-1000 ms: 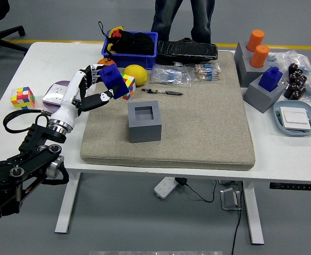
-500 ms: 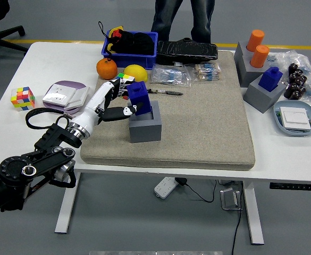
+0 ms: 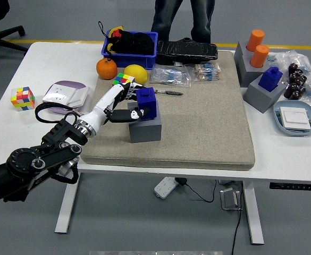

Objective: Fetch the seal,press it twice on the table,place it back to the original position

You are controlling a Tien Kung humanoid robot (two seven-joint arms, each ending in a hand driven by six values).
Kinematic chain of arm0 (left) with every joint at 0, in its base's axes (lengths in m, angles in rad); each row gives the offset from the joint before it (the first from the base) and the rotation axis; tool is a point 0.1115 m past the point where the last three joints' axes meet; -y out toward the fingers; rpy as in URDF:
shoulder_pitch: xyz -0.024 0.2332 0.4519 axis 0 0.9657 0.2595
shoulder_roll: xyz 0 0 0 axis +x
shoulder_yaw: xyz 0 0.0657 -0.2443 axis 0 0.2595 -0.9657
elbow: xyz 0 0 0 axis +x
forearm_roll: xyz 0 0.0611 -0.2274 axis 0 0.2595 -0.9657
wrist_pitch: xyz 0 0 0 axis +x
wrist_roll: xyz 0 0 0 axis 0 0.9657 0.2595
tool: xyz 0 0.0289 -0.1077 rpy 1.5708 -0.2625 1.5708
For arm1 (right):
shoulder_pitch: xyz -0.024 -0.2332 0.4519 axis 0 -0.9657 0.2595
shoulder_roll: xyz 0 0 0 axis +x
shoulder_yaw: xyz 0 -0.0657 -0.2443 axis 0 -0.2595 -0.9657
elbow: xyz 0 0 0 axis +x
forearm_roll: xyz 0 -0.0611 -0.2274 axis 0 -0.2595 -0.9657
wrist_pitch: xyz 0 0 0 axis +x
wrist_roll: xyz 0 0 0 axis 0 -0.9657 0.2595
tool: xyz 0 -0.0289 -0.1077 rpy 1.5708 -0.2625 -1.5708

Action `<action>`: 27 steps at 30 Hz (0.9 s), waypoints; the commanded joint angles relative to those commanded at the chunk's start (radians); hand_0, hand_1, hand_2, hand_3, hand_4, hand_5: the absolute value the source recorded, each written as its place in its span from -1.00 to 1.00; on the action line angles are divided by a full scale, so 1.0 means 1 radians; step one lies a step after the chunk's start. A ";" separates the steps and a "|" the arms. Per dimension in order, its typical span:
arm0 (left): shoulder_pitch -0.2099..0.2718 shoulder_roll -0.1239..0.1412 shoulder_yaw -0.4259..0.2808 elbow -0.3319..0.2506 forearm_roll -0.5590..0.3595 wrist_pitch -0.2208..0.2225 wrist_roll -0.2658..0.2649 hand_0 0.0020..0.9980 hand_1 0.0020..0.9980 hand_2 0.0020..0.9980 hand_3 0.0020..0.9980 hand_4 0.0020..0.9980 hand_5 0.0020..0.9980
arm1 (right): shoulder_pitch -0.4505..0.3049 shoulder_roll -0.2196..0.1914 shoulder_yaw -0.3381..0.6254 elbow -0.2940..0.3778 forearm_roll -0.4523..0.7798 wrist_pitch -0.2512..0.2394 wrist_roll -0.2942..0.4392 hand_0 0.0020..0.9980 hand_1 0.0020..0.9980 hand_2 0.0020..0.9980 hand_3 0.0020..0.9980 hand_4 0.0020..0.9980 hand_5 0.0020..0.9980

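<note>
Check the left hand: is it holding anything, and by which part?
Yes. The left hand grips the blue seal by its left side, fingers wrapped around the block, with the seal's base at the top of the grey holder.

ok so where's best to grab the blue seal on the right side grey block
Grip the blue seal by its narrower upper handle, coming straight down from above. Its wider base sits sunk in the grey block, so only the top stands clear. Orange cylinders stand behind it.

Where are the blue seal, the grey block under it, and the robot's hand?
blue seal (image 3: pixel 146 102), head view, front face.
grey block (image 3: pixel 146 130), head view, front wall.
left hand (image 3: pixel 124 104), head view, middle of the hand.
</note>
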State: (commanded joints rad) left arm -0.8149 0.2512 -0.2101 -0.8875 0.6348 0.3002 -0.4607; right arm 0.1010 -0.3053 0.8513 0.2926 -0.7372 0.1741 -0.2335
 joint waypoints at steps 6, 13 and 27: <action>-0.008 -0.007 0.021 0.021 -0.009 -0.001 -0.002 0.38 0.02 -0.08 0.28 0.31 -1.00 | -0.001 -0.002 -0.005 0.000 0.001 0.000 0.000 0.74 0.57 0.48 0.49 0.61 0.13; -0.016 -0.012 0.038 0.040 -0.006 0.002 -0.005 0.38 0.02 -0.08 0.28 0.31 -1.00 | 0.002 -0.002 -0.008 0.001 0.003 0.000 0.000 0.74 0.57 0.48 0.49 0.61 0.13; -0.034 -0.011 0.051 0.061 0.006 0.002 -0.004 0.38 0.02 -0.08 0.28 0.31 -1.00 | 0.002 -0.003 -0.009 0.001 0.003 0.001 0.000 0.74 0.57 0.48 0.49 0.61 0.13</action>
State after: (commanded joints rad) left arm -0.8490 0.2405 -0.1588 -0.8263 0.6411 0.3024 -0.4652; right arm 0.1029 -0.3081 0.8419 0.2934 -0.7340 0.1747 -0.2332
